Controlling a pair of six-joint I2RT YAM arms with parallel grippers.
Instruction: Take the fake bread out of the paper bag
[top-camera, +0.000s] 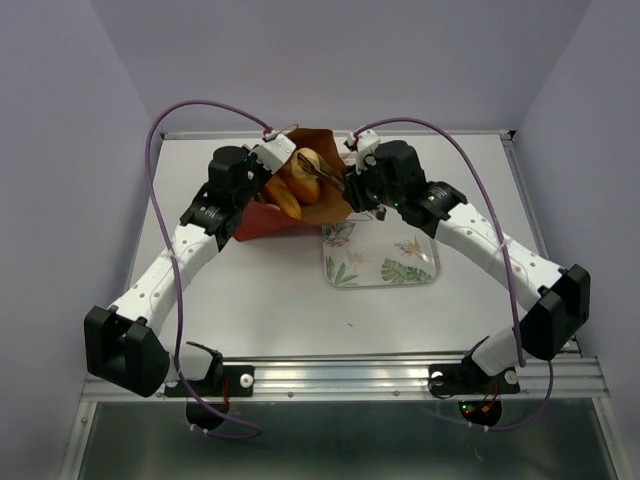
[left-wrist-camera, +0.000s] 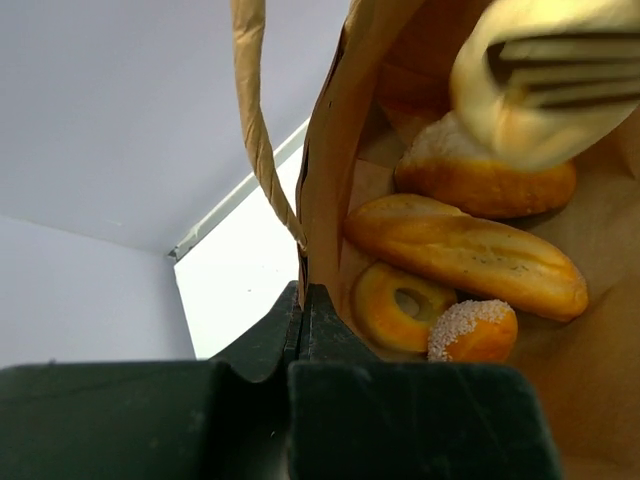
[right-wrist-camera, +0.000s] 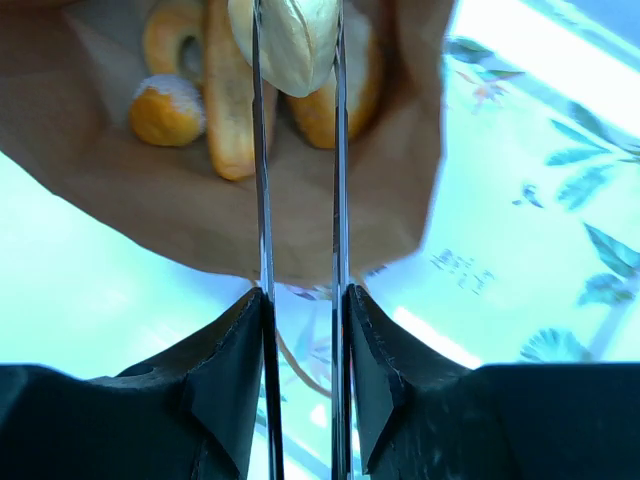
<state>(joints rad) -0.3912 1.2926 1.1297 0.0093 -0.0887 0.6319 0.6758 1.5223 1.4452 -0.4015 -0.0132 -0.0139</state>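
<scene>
At the paper bag's (right-wrist-camera: 200, 220) mouth, the right jaws hold tongs that pinch the pale wedge (right-wrist-camera: 295, 35); the left jaws clamp the bag's rim.

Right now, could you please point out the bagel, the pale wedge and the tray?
Bagel (left-wrist-camera: 375, 300): left wrist view, on the ring's left side.
Wedge (right-wrist-camera: 295, 40): right wrist view, on its pale middle.
Tray (top-camera: 380, 262): top external view, on its bare middle.

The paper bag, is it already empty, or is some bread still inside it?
Not empty. Inside the paper bag lie a long loaf, a bagel, a bun and a sugared piece; the right claw holds a pale piece with tongs.
</scene>
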